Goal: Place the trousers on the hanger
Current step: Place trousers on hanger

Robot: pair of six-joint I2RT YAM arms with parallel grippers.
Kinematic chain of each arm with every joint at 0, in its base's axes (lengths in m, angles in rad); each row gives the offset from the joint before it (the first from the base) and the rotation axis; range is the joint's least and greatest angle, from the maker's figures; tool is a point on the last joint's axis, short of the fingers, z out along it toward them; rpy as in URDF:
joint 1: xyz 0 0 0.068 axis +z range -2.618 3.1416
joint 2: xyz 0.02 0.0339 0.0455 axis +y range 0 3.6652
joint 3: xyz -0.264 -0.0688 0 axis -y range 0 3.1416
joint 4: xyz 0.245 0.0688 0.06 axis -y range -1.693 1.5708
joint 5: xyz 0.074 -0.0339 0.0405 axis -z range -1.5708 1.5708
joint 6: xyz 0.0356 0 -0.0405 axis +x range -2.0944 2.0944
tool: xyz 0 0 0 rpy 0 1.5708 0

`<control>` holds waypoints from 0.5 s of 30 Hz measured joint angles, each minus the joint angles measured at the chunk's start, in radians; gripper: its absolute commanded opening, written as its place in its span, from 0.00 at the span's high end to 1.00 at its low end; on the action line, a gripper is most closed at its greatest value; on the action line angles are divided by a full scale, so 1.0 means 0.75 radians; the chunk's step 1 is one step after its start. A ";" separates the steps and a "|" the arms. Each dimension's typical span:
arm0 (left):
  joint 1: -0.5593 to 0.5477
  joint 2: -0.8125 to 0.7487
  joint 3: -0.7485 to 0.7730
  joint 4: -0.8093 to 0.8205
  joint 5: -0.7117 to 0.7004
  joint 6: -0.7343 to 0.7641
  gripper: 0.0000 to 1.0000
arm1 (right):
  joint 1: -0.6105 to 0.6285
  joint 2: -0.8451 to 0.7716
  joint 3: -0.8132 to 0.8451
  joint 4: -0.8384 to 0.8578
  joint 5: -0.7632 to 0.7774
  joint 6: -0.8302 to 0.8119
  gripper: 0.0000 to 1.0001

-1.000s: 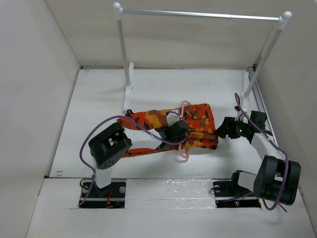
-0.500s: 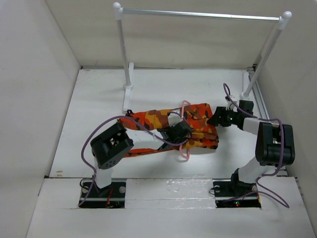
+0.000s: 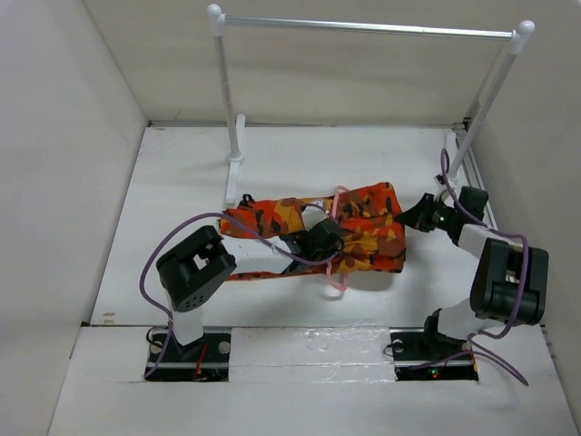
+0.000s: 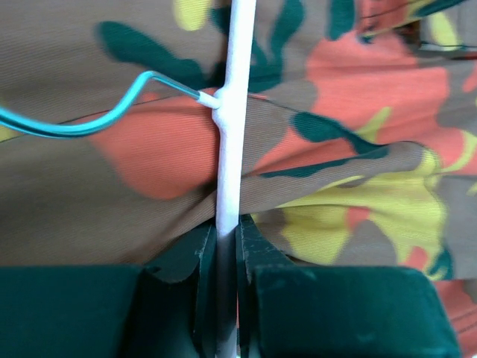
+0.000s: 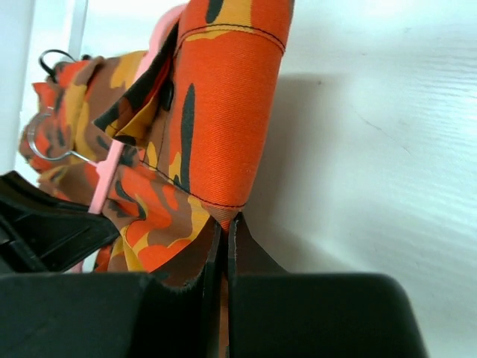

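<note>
The camouflage trousers (image 3: 370,229) lie folded across the middle of the table. The pale pink hanger (image 3: 337,193) lies across them, its ends showing above and below the cloth. My left gripper (image 3: 318,242) rests on the trousers, shut on the hanger's thin bar (image 4: 231,112) just below the wire hook (image 4: 89,124). Beside the trousers' right end, my right gripper (image 3: 405,218) is shut on a fold of their edge (image 5: 223,112). In the right wrist view the jaws (image 5: 226,224) pinch the hem, and the hanger (image 5: 108,175) runs along the cloth behind it.
A white-posted rack with a silver rail (image 3: 363,27) stands at the back; its left foot sits just behind the trousers' left end. White walls close in left, right and behind. A raised ledge runs along the near edge by the arm bases (image 3: 186,350).
My right gripper swung in toward the trousers' right end and closed on its edge. The cloth's right end shifted slightly right and back. My left gripper stayed shut on the hanger.
</note>
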 measured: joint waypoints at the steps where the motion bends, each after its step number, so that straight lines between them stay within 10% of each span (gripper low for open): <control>1: 0.004 -0.007 -0.008 0.006 0.010 0.000 1.00 | -0.020 -0.018 0.000 -0.017 -0.015 0.005 1.00; 11: 0.013 -0.014 -0.060 0.048 0.020 -0.012 1.00 | -0.139 -0.057 0.080 -0.258 -0.057 -0.038 1.00; 15: 0.013 -0.005 -0.049 0.018 0.000 -0.019 1.00 | -0.121 0.003 0.199 -0.374 0.040 -0.127 0.26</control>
